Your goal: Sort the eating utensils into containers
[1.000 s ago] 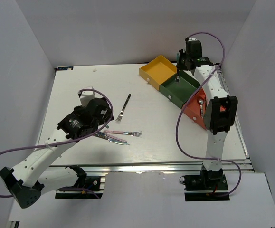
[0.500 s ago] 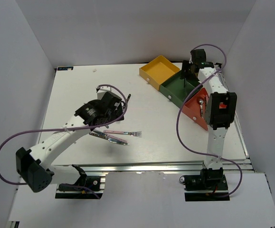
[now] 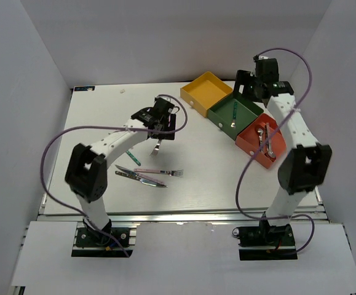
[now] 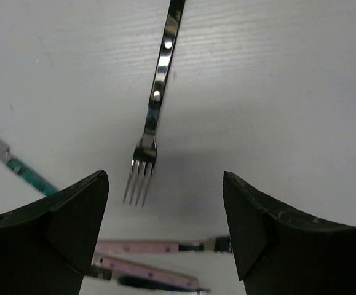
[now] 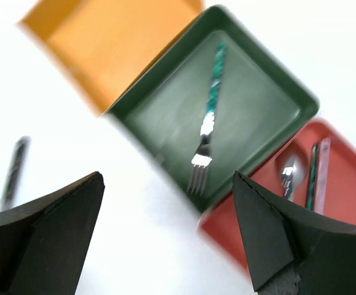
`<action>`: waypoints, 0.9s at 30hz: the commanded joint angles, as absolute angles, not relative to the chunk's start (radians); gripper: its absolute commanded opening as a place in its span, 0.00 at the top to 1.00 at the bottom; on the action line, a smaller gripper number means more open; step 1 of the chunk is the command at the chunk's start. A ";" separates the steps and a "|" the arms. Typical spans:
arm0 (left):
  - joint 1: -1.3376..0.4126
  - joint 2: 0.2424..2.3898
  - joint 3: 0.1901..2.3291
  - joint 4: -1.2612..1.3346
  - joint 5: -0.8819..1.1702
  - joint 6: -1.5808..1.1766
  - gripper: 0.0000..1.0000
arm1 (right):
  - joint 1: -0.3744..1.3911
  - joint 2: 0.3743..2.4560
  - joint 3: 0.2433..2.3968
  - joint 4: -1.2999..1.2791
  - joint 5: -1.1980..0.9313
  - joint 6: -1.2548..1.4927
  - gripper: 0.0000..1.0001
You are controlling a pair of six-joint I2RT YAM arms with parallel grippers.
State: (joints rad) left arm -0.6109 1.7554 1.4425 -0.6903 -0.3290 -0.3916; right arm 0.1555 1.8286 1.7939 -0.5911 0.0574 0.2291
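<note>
Grippers: both stand released, with nothing clamped in either.

Left gripper (image 4: 164,187): hangs over the white table (image 3: 98,110) with jaws spread wide; in the left wrist view the black-handled silver fork (image 4: 155,104) lies flat between the two black fingers (image 4: 55,227) and touches neither; tines point to 6 o'clock, handle to 12 o'clock. In the top view this fork lies near the table centre, at 6 o'clock of the gripper. Four further utensils lie apart from it: a teal-handled silver piece (image 3: 128,155) at 7 o'clock; a pink-handled silver fork (image 3: 160,171) at 6 o'clock; two slim knife-like pieces (image 3: 142,178) just beside the latter.

Right gripper (image 5: 165,190): jaws wide apart above the trays, at 1 o'clock of the table. The right wrist view is blurred; it shows the teal-handled silver fork (image 5: 205,123) lying flat inside the dark green square tray (image 5: 270,104), tines toward 7 o'clock. The yellow square tray (image 5: 116,43) adjoins the green one at 10 o'clock; the red-orange square tray (image 5: 344,172) adjoins at 4 o'clock and holds a silver spoon (image 5: 290,169), a teal handle (image 5: 313,175) and a pink handle (image 5: 323,166).
</note>
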 commanded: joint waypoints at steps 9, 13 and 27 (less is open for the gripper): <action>-0.442 2.160 1.707 -0.612 -0.065 -0.229 0.36 | 0.345 1.479 1.496 -0.626 0.024 0.285 0.11; -0.442 2.241 1.732 -0.620 -0.057 -0.242 0.55 | 0.367 1.436 1.447 -0.621 0.012 0.295 0.11; -0.466 1.909 1.439 -0.490 0.085 -0.356 1.00 | 0.365 1.449 1.240 -0.217 -0.425 0.696 0.11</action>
State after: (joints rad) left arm -0.4427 2.0628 1.4754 -0.5201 -0.0360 -0.3084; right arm 0.3641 1.4155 1.2556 -0.3813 -0.2779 0.5236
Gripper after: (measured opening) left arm 0.081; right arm 0.895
